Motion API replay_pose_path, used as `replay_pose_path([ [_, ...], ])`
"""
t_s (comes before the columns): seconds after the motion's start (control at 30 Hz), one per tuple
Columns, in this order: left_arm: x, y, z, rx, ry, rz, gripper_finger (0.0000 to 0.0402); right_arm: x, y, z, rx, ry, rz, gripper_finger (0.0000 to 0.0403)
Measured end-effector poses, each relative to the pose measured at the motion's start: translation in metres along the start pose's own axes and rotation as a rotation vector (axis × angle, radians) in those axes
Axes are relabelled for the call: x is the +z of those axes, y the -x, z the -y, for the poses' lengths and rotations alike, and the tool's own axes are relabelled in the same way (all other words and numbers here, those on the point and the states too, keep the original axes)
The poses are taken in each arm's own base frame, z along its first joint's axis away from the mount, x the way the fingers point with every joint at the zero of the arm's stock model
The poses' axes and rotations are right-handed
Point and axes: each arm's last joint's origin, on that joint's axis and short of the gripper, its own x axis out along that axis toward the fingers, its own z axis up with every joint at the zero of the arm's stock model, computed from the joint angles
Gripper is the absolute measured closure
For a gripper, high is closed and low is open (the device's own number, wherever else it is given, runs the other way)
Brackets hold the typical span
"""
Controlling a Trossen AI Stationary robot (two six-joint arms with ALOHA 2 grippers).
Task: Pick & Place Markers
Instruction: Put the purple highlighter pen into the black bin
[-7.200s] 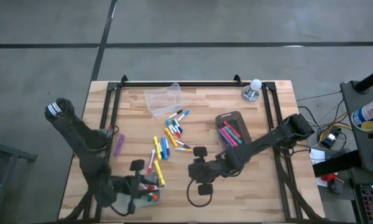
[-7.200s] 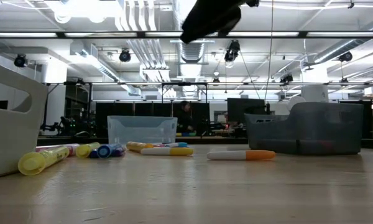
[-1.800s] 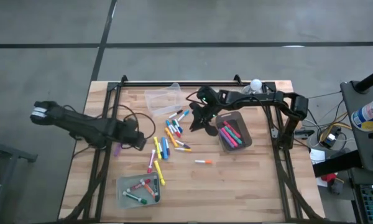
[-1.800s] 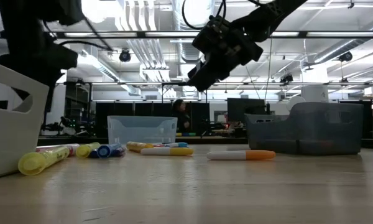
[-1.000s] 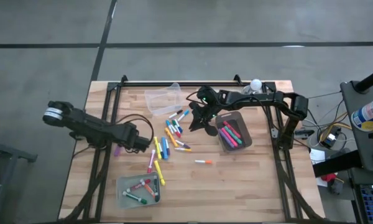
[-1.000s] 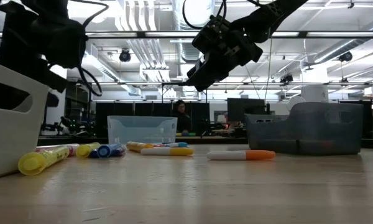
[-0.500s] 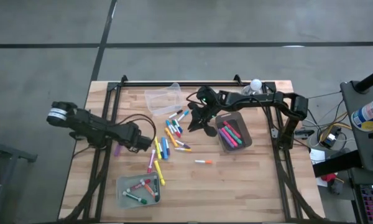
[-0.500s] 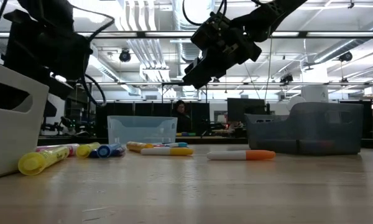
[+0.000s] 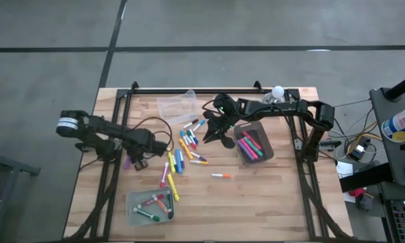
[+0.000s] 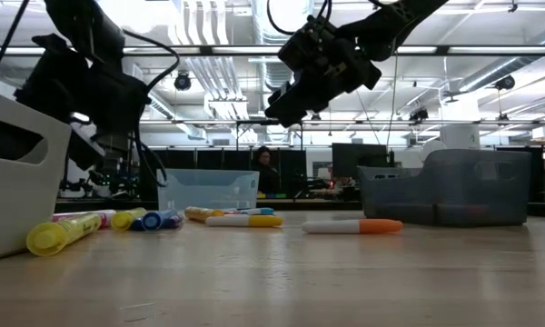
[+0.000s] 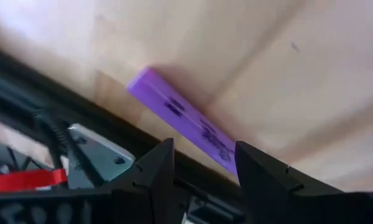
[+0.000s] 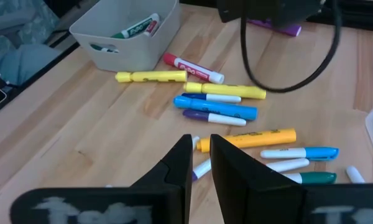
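- The left gripper (image 9: 140, 163) hovers low at the left side of the wooden worktop (image 9: 256, 202), its fingers (image 11: 156, 168) spread and empty, with a gap between them.
- A purple capped marker (image 11: 181, 116) lies flat on the wood just beyond those fingers, beside the dark frame rail; in the high view its long axis (image 9: 129, 157) runs nearly front to back, tilted slightly.
- A light grey plastic bin (image 9: 148, 206) sits near the front edge, left of centre, with red and green markers lying inside.
- The loose mixed-colour markers (image 9: 179, 158) are scattered flat mid-worktop, between the two arms. The yellow and blue ones lie mostly front to back; those nearer the clear bin fan out on diagonals.
- A clear plastic bin (image 9: 177, 106) stands near the far edge.
- A single orange-and-white marker (image 9: 221, 175) lies apart, its long axis left to right.
- The right gripper (image 9: 214, 135) hangs above the far end of the scatter, fingers (image 12: 177, 163) close together with only a narrow slit, holding nothing.
- A dark grey bin (image 9: 253, 143), just right of that gripper, holds pink, red and green markers lying diagonally.
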Motion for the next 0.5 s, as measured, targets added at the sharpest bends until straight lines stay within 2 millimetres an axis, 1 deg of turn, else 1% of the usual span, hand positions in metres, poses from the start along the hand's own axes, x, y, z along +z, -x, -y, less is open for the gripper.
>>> replay_pose_path([
  [0.17, 0.001, -0.007, 0.003, -0.038, -0.099, -0.074, 0.0237, 0.001, 0.000, 0.000, -0.001, 0.006, 0.005, 0.0351],
  [0.4, 0.004, -0.028, 0.007, -0.040, -0.119, -0.146, 0.0237, 0.001, 0.000, 0.000, -0.001, 0.007, 0.005, 0.0351],
  [0.5, 0.006, -0.032, 0.008, -0.042, -0.129, -0.153, 0.0237, 0.001, 0.000, 0.000, -0.001, 0.010, 0.006, 0.0351],
])
